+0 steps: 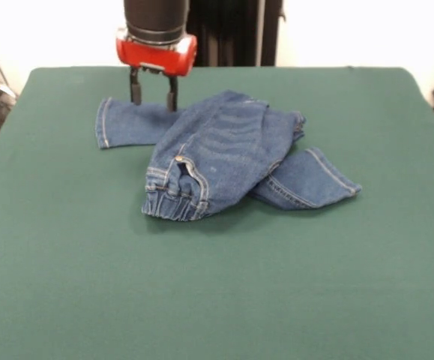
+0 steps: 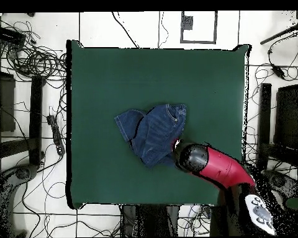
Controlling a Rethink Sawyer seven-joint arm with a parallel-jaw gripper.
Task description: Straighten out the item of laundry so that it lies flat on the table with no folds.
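Note:
The blue denim jeans (image 1: pixel 217 154) lie crumpled and folded over themselves on the green table (image 1: pixel 217 300), a little beyond its middle. The elasticated waistband (image 1: pixel 170 201) faces the near side. One leg (image 1: pixel 123 124) sticks out to the left and the other (image 1: pixel 314 180) to the right. My gripper (image 1: pixel 154 96) is open and points down. Its fingertips (image 1: pixel 136 96) are at the far edge of the left leg, with nothing held between them. In the overhead view the jeans (image 2: pixel 153 131) show, and my red arm (image 2: pixel 213 166) covers the gripper beside them.
The black pedestal (image 1: pixel 231 30) stands behind the table's far edge. Cables and dark equipment (image 2: pixel 27 62) lie on the floor round the table. Green cloth stretches wide on every side of the jeans.

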